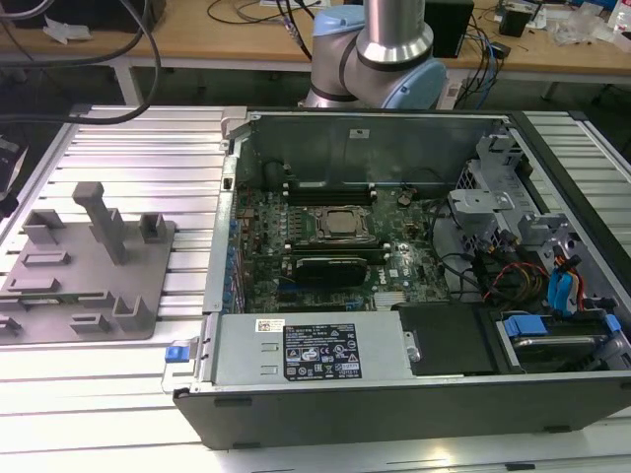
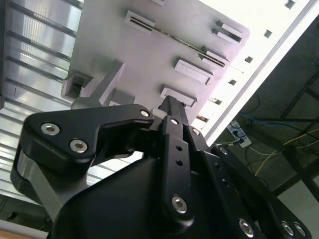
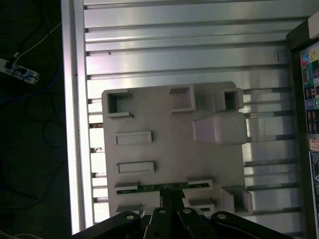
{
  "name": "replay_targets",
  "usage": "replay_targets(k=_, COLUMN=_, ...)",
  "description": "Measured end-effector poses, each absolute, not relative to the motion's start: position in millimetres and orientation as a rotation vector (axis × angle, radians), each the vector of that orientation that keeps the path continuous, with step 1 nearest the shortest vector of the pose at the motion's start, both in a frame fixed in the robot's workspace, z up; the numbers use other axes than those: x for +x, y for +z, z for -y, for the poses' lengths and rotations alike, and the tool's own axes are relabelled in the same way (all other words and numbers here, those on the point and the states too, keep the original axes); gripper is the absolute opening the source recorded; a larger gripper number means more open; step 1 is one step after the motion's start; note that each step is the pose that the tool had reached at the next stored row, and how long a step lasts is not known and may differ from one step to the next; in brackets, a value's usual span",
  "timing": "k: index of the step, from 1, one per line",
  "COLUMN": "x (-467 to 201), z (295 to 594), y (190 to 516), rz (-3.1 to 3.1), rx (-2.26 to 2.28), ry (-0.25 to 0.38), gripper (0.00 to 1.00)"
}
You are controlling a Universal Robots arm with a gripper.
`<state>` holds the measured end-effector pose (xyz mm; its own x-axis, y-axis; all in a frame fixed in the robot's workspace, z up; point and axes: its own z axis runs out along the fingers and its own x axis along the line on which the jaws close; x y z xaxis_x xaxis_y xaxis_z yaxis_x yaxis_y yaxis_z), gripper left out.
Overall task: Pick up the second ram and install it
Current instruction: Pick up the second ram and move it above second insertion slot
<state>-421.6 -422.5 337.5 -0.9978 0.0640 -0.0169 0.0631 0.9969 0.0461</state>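
Jaws pressed together over grey tray (image 3: 149,119); second ram (image 3: 149,187) held edgewise in tray

We see the black gripper (image 2: 172,103) pointing at a grey fixture plate (image 2: 149,55) that lies on the slatted aluminium table (image 2: 35,64). A ram (image 2: 178,38) stands on edge in the plate, spanning two slotted holders, apart from the gripper's tip. Past the table's edge, a power strip (image 2: 238,130) and cables (image 2: 269,154) lie on the floor.
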Motion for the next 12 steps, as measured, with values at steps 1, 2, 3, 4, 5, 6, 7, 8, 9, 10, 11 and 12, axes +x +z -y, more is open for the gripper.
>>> replay_targets(k=1, x=-421.6, z=422.5, y=337.4, rz=-3.121, rx=0.099, ry=0.071, gripper=0.08)
replay_targets(k=2, x=-421.6, z=422.5, y=337.4, rz=-3.121, rx=0.099, ry=0.071, gripper=0.08)
replay_targets(k=3, x=-421.6, z=422.5, y=337.4, rz=-3.121, rx=0.099, ry=0.071, gripper=0.08)
replay_targets(k=4, x=-421.6, z=422.5, y=337.3, rz=-3.121, rx=0.099, ry=0.071, gripper=0.08)
replay_targets(k=5, x=-421.6, z=422.5, y=337.3, rz=-3.121, rx=0.099, ry=0.071, gripper=0.08)
replay_targets(k=6, x=-421.6, z=422.5, y=337.3, rz=-3.121, rx=0.099, ry=0.071, gripper=0.08)
replay_targets(k=7, x=-421.6, z=422.5, y=337.3, rz=-3.121, rx=0.099, ry=0.071, gripper=0.08)
replay_targets(k=8, x=-421.6, z=422.5, y=337.3, rz=-3.121, rx=0.093, ry=0.071, gripper=0.08)
replay_targets(k=9, x=-421.6, z=422.5, y=337.2, rz=-3.122, rx=0.081, ry=0.071, gripper=0.08)
replay_targets(k=10, x=-421.6, z=422.5, y=337.1, rz=-3.123, rx=0.040, ry=0.069, gripper=0.08)
replay_targets(k=11, x=-421.6, z=422.5, y=337.2, rz=-3.124, rx=-0.028, ry=0.065, gripper=0.08)
replay_targets(k=12, x=-421.7, z=422.4, y=337.1, rz=-3.124, rx=-0.091, ry=0.065, gripper=0.08)
